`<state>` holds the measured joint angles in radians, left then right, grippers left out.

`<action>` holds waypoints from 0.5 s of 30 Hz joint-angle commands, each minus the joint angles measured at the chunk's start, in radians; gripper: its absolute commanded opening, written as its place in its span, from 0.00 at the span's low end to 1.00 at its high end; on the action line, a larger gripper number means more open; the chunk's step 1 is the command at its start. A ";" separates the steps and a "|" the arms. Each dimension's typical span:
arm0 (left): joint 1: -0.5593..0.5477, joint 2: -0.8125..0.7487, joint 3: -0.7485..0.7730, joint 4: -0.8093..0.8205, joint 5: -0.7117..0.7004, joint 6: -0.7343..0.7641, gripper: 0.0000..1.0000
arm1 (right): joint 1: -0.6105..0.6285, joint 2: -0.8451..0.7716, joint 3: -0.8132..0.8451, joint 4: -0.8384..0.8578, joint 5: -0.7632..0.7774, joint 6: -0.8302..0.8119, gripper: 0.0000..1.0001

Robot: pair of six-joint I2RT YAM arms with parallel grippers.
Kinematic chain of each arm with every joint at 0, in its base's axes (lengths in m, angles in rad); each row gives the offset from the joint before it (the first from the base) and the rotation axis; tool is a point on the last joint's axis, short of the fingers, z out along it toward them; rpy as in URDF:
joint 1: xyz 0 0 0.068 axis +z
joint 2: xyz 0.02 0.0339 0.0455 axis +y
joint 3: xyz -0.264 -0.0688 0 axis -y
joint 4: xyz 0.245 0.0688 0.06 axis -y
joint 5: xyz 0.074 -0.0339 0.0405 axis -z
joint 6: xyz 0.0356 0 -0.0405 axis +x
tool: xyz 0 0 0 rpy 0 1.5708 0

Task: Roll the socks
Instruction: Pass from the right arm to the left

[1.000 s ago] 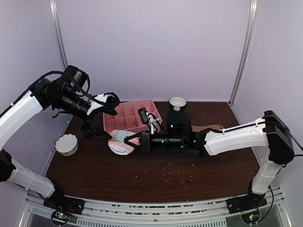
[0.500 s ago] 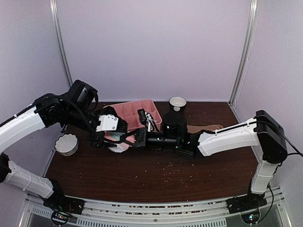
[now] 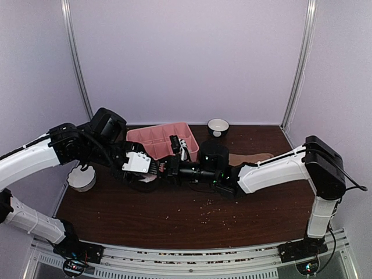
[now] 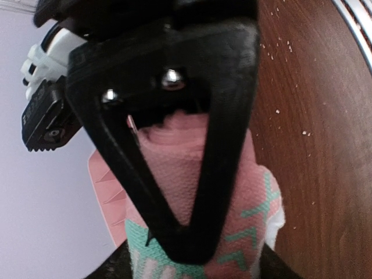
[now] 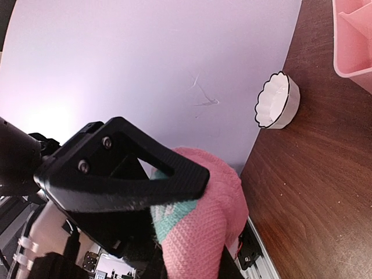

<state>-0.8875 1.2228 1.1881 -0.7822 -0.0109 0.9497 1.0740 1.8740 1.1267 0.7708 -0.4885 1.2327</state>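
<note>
Near edge: a dark wood table (image 3: 174,224) is noted, w/ pale crumbs (image 3: 210,203) scattered over its mid area. Beyond these, the L gripper (image 3: 151,170) and R gripper (image 3: 166,168) are found tip to tip, left of centre, both at the pink sock (image 4: 258,197), which is bunched into a thick roll between them just in front of the tray. L wrist view: one black triangular finger (image 4: 221,145) is laid across the roll, w/ teal chevrons visible below it; the 2nd finger is not seen, so its opening cannot be judged. R wrist view: the roll is pressed up under one finger and the other is hidden by fabric; R is recorded as clamped on the sock. A white scalloped bowl (image 3: 77,180) is seen at left, well apart from the roll. At right, the tan sock (image 3: 253,157) is laid flat, partly covered by the R arm. The pink compartmented tray (image 3: 152,138) is located just behind the grippers. A small dark bowl (image 3: 218,125), white inside, is placed at the far edge near the tray's right end.
</note>
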 commanded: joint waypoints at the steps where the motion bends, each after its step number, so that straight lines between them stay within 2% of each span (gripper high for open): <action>1: 0.002 -0.009 -0.041 0.098 -0.106 0.039 0.50 | 0.014 0.013 0.004 0.120 -0.049 0.068 0.00; 4: 0.002 -0.012 -0.067 0.114 -0.142 0.049 0.45 | 0.014 0.024 0.013 0.127 -0.054 0.083 0.04; 10: 0.002 -0.012 -0.085 0.107 -0.179 0.046 0.25 | 0.010 0.026 0.000 0.138 -0.043 0.101 0.18; 13: 0.002 0.000 -0.078 0.079 -0.180 0.017 0.16 | 0.007 0.012 -0.005 0.144 -0.041 0.105 0.20; 15: 0.000 -0.010 -0.104 0.111 -0.206 0.025 0.20 | 0.007 0.006 -0.007 0.164 -0.040 0.114 0.16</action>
<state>-0.8970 1.2171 1.1168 -0.7216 -0.1005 0.9821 1.0687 1.9125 1.1259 0.8013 -0.4797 1.3113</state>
